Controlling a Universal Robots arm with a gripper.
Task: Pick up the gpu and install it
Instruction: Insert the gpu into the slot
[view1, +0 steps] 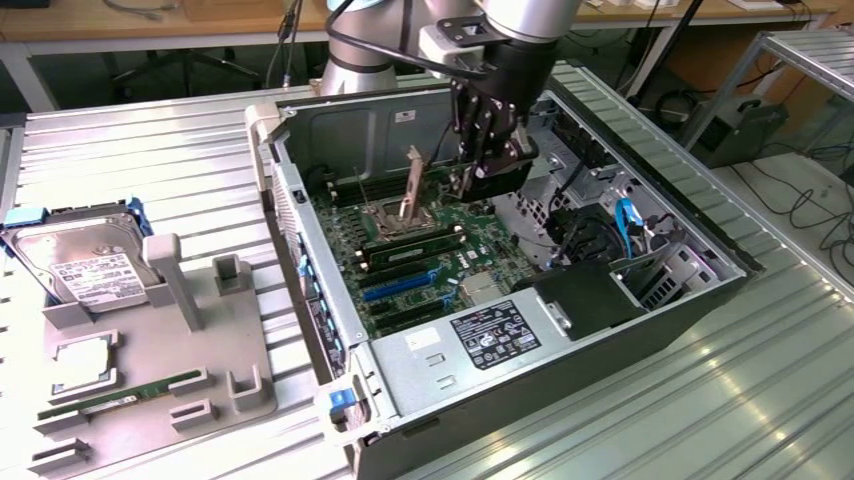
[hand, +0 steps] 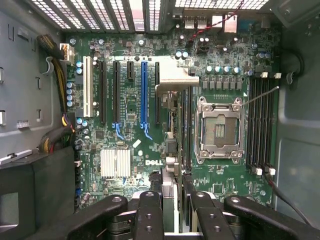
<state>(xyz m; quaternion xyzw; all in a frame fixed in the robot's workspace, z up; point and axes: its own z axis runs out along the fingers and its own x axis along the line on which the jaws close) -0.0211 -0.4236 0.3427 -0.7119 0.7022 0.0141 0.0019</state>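
Ribbed metal bench, with desks and loose cables behind. An open tower case lies on its side, so the motherboard faces up toward the arm.

The gripper is down inside the case, its fingers pressed in on the gpu. The card hangs edge-on between them, its silvery bracket end toward the case's vented rear wall. My guess is it's held that way so its lower edge can meet a slot. It hovers over the board between the long blue slot and the bare CPU socket, not seated as far as I can tell.

Readable: "DELL" in white on the board. The power supply sticker has print too small to make out.

On the exterior view's left, a grey parts tray holds a hard drive with a white label and a green memory stick, parked clear of the case.
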